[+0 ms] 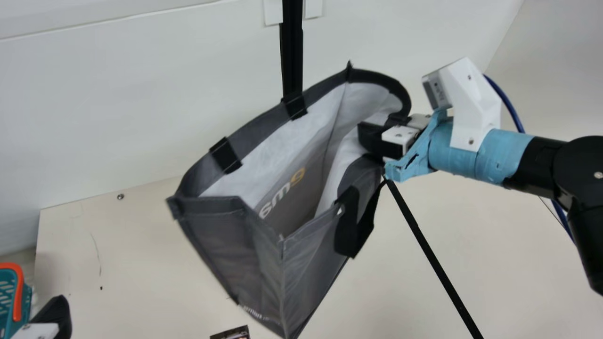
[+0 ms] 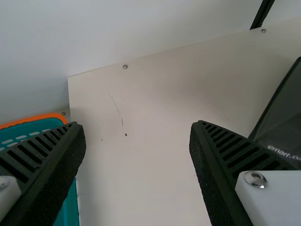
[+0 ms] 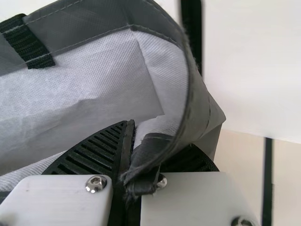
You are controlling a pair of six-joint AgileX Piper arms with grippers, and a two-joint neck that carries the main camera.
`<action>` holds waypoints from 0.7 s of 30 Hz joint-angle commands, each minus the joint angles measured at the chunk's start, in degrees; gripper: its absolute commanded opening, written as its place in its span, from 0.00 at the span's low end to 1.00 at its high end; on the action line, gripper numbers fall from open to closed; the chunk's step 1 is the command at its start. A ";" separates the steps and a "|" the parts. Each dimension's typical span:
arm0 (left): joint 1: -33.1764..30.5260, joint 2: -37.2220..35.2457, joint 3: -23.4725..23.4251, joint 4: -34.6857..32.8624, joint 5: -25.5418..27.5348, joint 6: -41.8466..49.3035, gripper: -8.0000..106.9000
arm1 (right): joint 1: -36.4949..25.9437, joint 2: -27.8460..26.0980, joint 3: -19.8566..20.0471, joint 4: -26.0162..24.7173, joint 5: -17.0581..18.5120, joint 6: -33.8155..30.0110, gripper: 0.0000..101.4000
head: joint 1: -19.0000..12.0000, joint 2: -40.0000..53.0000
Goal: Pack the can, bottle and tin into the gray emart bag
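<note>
Main view has the gray fabric bag with a pale lining (image 1: pixel 306 263) tilted and open-mouthed, its rim running up toward the right arm and its lower end cut off by the bottom edge, so whether it touches the cream wooden table (image 1: pixel 141 254) cannot be told. Dark strap pieces cross the far rim, and a black webbing handle (image 1: pixel 346 230) hangs down the near side. At the bag's upper end, the right gripper (image 1: pixel 377 136) is closed on the rim; the right wrist view shows its black ribbed fingers (image 3: pixel 96 146) pinching a folded bit of the dark edging, with the bag's pale inside right beside them. In the main view's lower left corner is the left gripper (image 1: pixel 55 313), near a teal plastic basket with an orange edge (image 1: pixel 7 296). Its fingers stand wide apart in the left wrist view, nothing between them, with the basket beyond one and part of the bag beyond the other. Near the bag's lower end, a small dark printed item (image 1: pixel 232 334) just enters the main view; too little of it shows to tell what it is.
</note>
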 commanded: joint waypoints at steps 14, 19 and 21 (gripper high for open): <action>0.00 0.00 0.00 0.00 0.00 0.00 0.85 | -7.23 1.48 -4.13 -7.60 -4.10 8.79 0.00 | -1.30 -0.05; 0.00 0.00 0.00 0.00 0.00 0.00 0.85 | -10.06 3.07 -6.58 -9.98 -4.48 10.68 0.00 | -1.30 -0.05; 0.00 0.00 0.00 0.00 0.00 0.00 0.85 | -11.24 3.82 -7.64 -10.80 -4.51 11.04 0.00 | -1.30 -0.05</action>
